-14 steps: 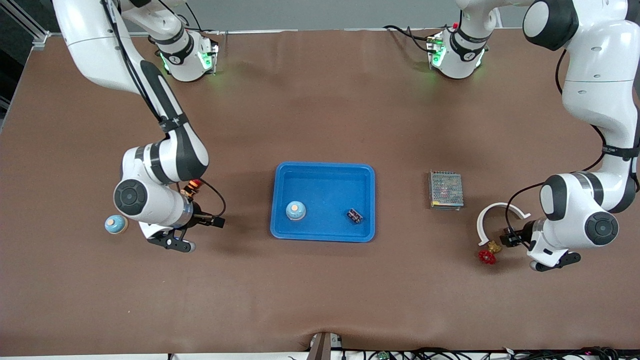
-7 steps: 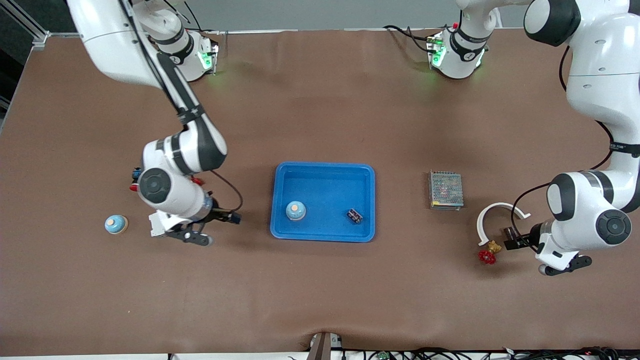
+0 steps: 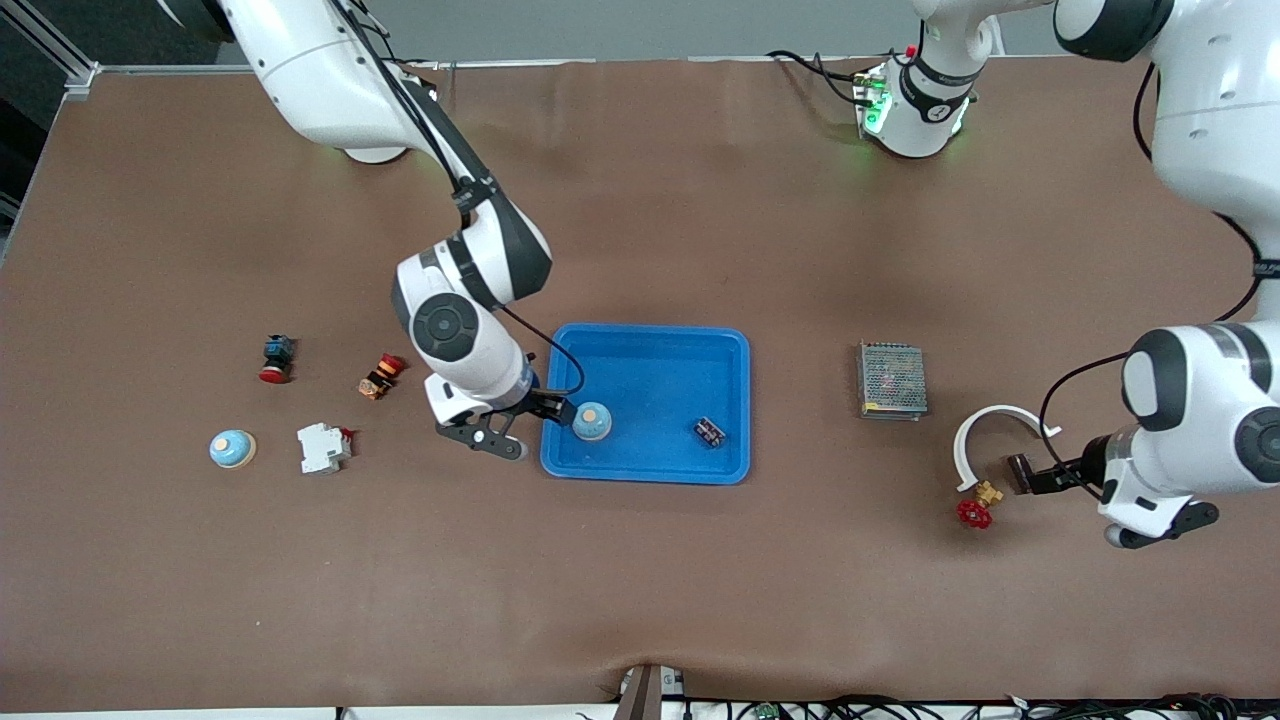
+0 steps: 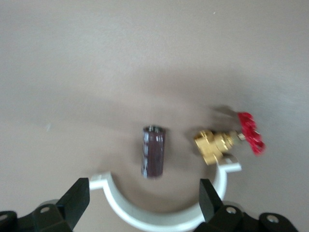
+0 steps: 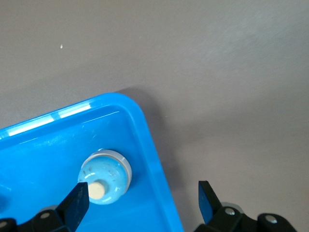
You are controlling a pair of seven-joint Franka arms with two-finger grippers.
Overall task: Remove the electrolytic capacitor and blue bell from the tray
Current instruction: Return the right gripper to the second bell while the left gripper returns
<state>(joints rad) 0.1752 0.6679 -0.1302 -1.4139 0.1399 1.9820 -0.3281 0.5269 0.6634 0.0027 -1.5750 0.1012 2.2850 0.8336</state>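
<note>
A blue tray [image 3: 650, 350] sits mid-table. Inside it a light-blue bell [image 3: 591, 421] [image 5: 105, 176] stands near the rim at the right arm's end, and a small dark component [image 3: 710, 432] lies further along. My right gripper [image 3: 483, 440] [image 5: 142, 195] hangs open over that tray rim [image 5: 145, 130], beside the bell, holding nothing. A dark cylindrical capacitor [image 4: 153, 151] [image 3: 1017, 470] lies on the table at the left arm's end. My left gripper [image 3: 1155, 527] [image 4: 144, 198] is open above the table near it, holding nothing.
A white arc [image 3: 985, 430] [image 4: 159, 212] and a brass valve with a red handle [image 3: 975, 510] [image 4: 219, 145] flank the capacitor. A mesh-covered metal box [image 3: 892, 380] lies between them and the tray. A second blue bell [image 3: 232, 449], a white breaker [image 3: 323, 447] and two push buttons [image 3: 277, 358] [image 3: 381, 375] lie at the right arm's end.
My right arm swung from beside the loose bell over to the tray's edge, uncovering the breaker and buttons. My left arm rose straight up over the capacitor, its jaws widening.
</note>
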